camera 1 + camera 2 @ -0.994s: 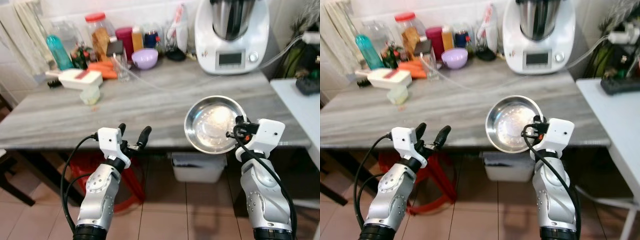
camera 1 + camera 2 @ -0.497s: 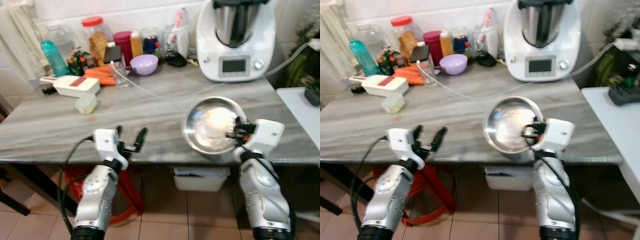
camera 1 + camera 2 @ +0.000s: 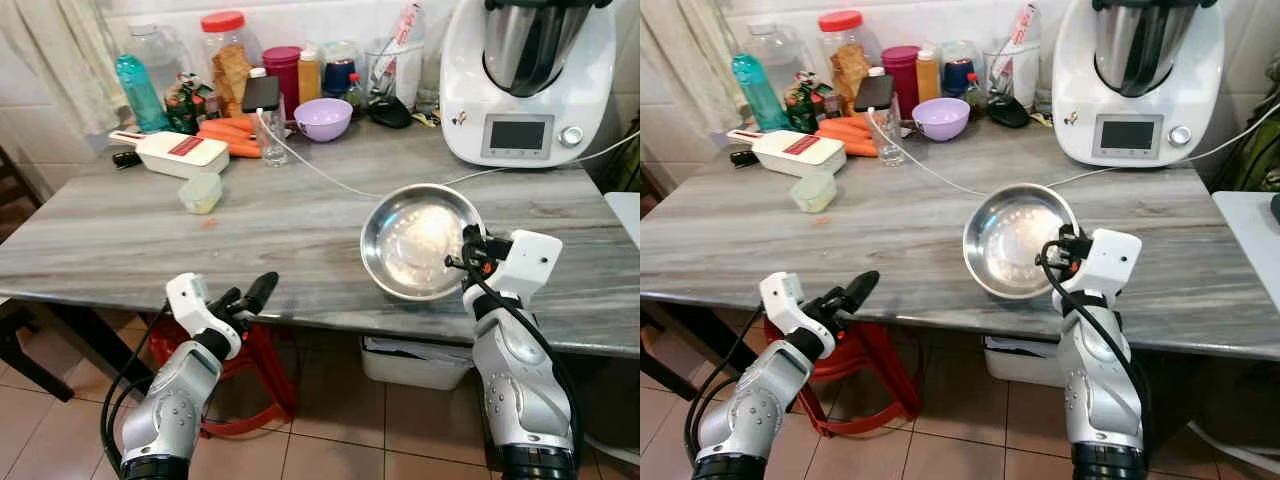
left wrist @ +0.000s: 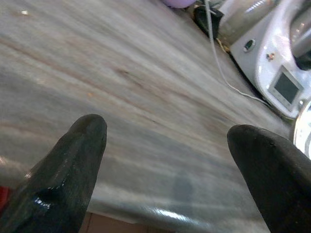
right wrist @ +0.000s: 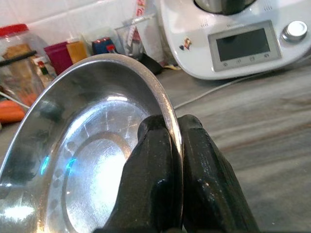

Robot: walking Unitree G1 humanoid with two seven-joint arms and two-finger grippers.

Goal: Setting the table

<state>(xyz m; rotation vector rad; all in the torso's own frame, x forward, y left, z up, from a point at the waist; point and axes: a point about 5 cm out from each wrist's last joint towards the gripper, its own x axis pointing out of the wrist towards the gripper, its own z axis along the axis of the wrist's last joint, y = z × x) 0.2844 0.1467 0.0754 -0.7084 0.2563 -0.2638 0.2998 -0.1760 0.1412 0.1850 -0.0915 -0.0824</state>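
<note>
From the left eye view, the right gripper [image 3: 470, 262] pinches the rim of a steel bowl [image 3: 415, 240], which it holds tilted over the near right part of the grey table [image 3: 120, 230], its hollow facing the camera. The left gripper [image 3: 245, 297] hovers at the table's front edge, fingers spread and holding nothing. At the back stand a white kitchen machine [image 3: 528, 85], a purple bowl [image 3: 323, 118], carrots [image 3: 232, 137], a teal bottle [image 3: 137, 90] and a red-lidded jar [image 3: 227, 58]; a white slicer [image 3: 182, 153] and a small pale tub [image 3: 201, 192] lie nearer the middle (a thin cable runs across the top towards the machine).

The right eye view shows the same layout, with a red stool [image 3: 855, 375] under the table and a white bin [image 3: 1020, 360] below the bowl.

In the left wrist view the two black fingertips [image 4: 73, 160] stand wide apart over the table's edge, with bare marbled surface between them.

In the right wrist view both fingers [image 5: 155, 179] are clamped on the bowl's rim, one inside and one outside, the machine's display behind.
</note>
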